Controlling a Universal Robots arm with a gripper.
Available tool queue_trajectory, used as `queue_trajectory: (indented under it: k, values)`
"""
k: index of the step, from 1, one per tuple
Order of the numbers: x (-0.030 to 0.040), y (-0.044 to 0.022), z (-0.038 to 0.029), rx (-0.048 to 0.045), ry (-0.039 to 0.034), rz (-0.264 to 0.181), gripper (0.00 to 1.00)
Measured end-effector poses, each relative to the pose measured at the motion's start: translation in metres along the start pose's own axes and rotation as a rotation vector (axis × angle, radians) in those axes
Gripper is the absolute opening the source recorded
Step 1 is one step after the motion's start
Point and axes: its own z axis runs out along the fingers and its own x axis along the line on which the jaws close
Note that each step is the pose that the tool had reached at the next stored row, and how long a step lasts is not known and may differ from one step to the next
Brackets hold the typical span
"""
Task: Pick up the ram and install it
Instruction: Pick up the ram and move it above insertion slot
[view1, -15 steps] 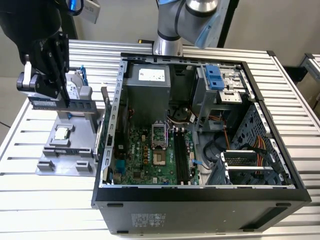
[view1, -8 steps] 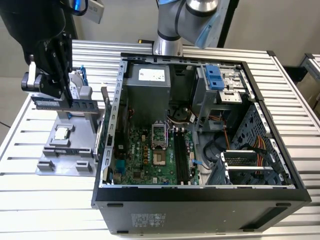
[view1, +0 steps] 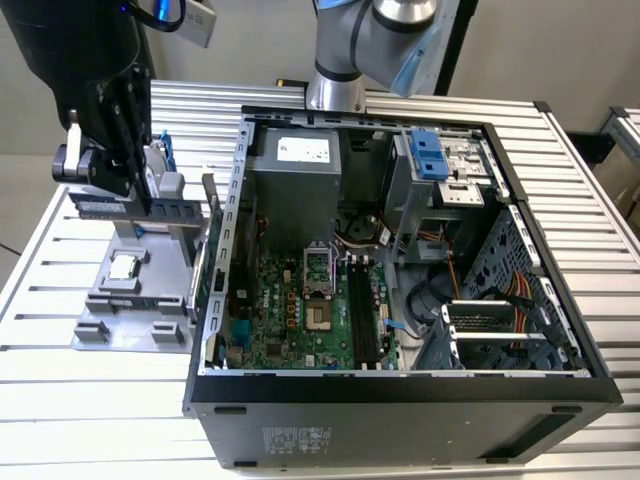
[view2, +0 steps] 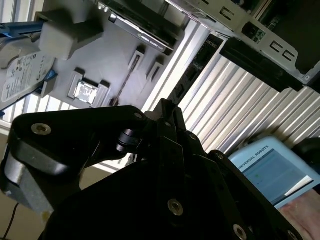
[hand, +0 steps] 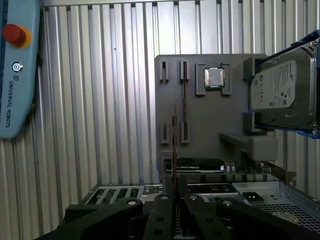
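The hand (hand: 175, 197) is pinched nearly closed on the ram (hand: 174, 145), holding it edge-on over the gray parts holder (hand: 200, 115) on the worktop (hand: 100, 100). The stick is probably light, stiff and fragile, so the flat faces at mid-length look safest to grip.

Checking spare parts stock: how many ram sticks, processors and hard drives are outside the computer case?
Ram sticks: 2 (the ram between the fingers, another ram stick in the grey holder)
Processor: 1
Hard drive: 1
Total: 4
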Motion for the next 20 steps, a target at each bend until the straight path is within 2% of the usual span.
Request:
queue_trajectory:
  k: [20]
  values:
    - [-0.001,-0.0172,-0.0003,0.0,0.0,0.0,0.0]
